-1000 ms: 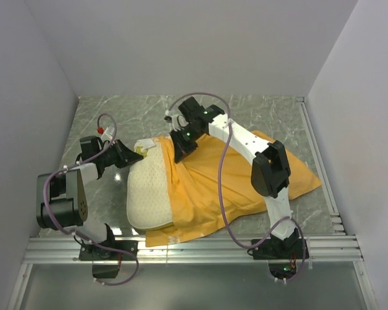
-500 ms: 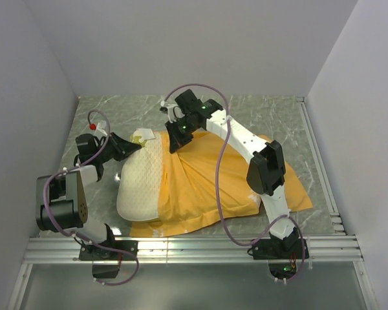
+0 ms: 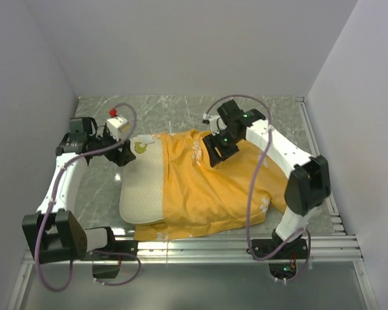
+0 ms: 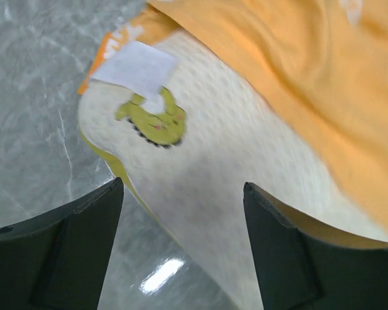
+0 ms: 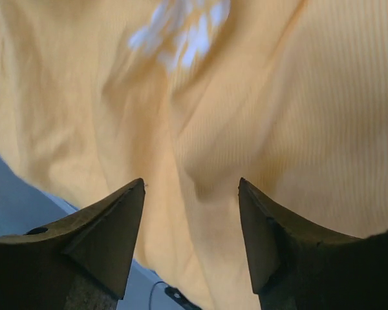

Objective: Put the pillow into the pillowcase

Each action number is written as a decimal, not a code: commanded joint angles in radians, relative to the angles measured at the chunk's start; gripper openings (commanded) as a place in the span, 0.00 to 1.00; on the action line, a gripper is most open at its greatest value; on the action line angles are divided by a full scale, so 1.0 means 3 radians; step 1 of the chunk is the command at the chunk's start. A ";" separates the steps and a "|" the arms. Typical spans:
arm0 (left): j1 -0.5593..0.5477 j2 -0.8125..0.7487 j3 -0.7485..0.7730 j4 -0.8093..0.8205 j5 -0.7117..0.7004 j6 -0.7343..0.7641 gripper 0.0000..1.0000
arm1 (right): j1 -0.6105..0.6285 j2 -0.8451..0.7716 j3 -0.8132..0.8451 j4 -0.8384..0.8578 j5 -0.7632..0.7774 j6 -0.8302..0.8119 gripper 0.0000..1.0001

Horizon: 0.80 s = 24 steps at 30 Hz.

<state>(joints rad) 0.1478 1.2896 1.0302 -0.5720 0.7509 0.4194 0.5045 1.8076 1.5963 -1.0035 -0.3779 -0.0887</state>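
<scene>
Grey marbled worktop (image 3: 181, 110), white walls all round. Pillow (image 3: 141, 194) lies left of centre in the top view. Its right part is inside the orange pillowcase (image 3: 210, 187), and a cream strip sticks out of the opening on the left side of the frame. The case spreads rumpled toward the right of the frame, with its hem running top to bottom across the pillow.

Left pincer (image 3: 125, 155) sits at the pillow's upper-left corner, fingers spread, holding nothing. The left wrist view shows that bare corner between the fingers, with a white tag (image 4: 134, 64) and a small green patch (image 4: 154, 119) just past them and the orange hem in the upper right. Right pincer (image 3: 217, 147) hangs over the upper middle of the case, also spread and pinching nothing. The right wrist view shows mostly creased orange cloth below the fingers.

Step, as I judge it: mid-insertion, between grips, roughly two thirds of the pillow covered. Neither arm has hold of anything.

Next move likely calls for a fresh grip. One pincer takes the hem's top layer near the exposed strip and draws it toward the left of the frame, while the other pins or pushes the bare pillow end inward. It must catch the cloth alone, not the cushion under it, and both corners need covering so the case does not bunch.
</scene>
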 commanded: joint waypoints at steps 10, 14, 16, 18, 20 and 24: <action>-0.1433 -0.0357 -0.1035 -0.0421 -0.0826 0.1287 0.72 | -0.0086 0.0089 -0.1021 0.0338 0.0651 -0.0272 0.65; -0.1679 0.0026 -0.1097 0.0131 -0.0862 0.0771 0.65 | -0.0260 0.0605 -0.0368 0.0400 0.0753 -0.0196 0.65; -0.1689 0.0180 -0.0991 0.0413 -0.0851 0.0454 0.65 | -0.0337 0.0764 0.0189 0.0369 0.0774 -0.0149 0.65; -0.1689 0.0364 -0.0878 0.0607 -0.0882 0.0228 0.68 | -0.0372 0.0979 0.0777 0.0242 0.0743 -0.0093 0.65; -0.1689 0.0451 -0.0694 0.0633 -0.0897 0.0152 0.70 | -0.0378 0.1071 0.1095 0.0139 0.0723 -0.0042 0.65; -0.1699 0.0314 -0.0448 0.0394 -0.0791 0.0192 0.75 | -0.0459 0.0695 0.1113 0.0215 0.0687 0.0060 0.67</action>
<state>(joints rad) -0.3485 1.4048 0.8558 -0.4660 0.4919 0.5030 0.3763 2.1288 1.9224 -0.9886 -0.1768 -0.1040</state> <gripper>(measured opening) 0.746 0.661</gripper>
